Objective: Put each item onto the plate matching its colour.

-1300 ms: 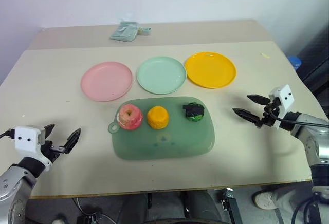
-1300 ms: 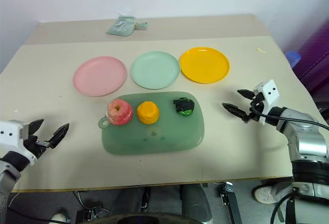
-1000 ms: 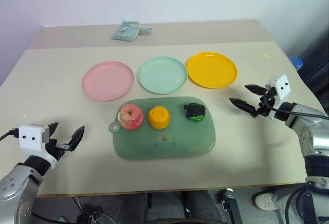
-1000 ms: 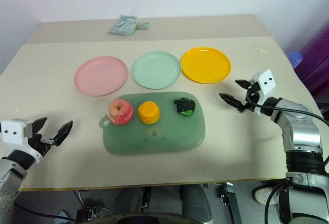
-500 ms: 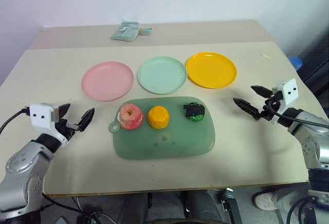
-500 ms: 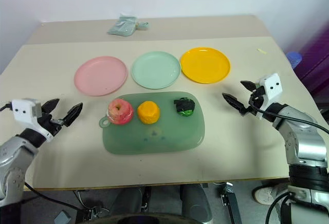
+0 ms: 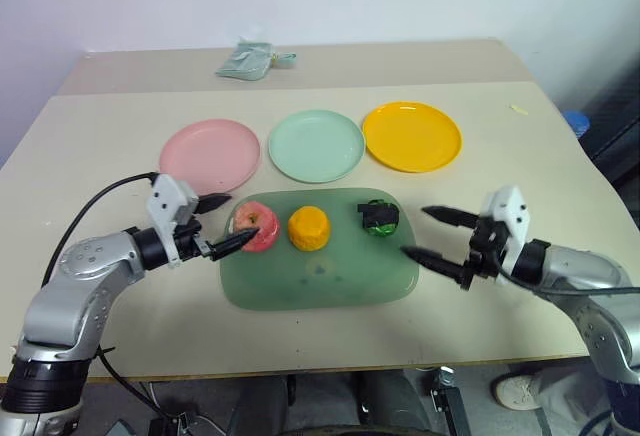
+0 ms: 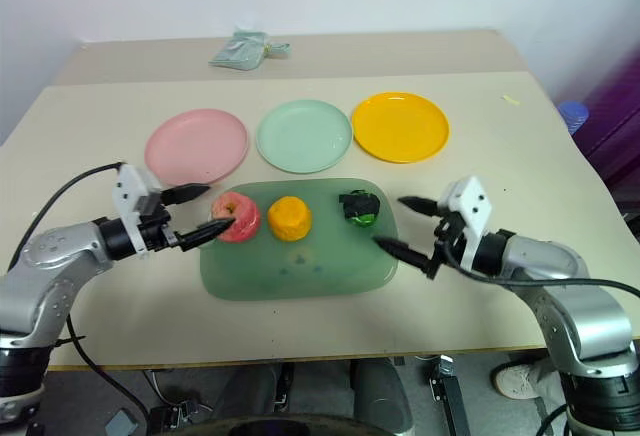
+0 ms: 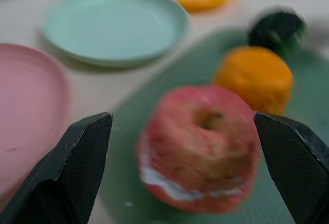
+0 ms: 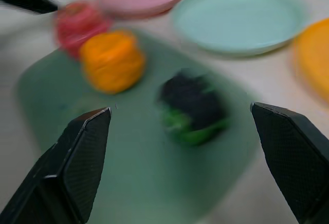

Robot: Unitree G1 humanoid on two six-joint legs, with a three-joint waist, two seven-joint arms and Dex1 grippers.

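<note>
While nothing is held: both grippers gape wide.
Left gripper (image 7: 222, 223): apple (image 7: 254, 227) between its fingertips — centre, then close.
Right gripper (image 7: 434, 235): green piece (image 7: 379, 217) just ahead — advance squarely.

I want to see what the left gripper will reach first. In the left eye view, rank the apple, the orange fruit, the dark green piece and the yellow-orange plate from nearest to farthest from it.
From the open left gripper:
1. Apple, right at its fingertips, on the board's left end.
2. Orange fruit, mid-board.
3. Dark green piece, on the board's right end.
4. Yellow-orange plate, far right of the plate row.
</note>
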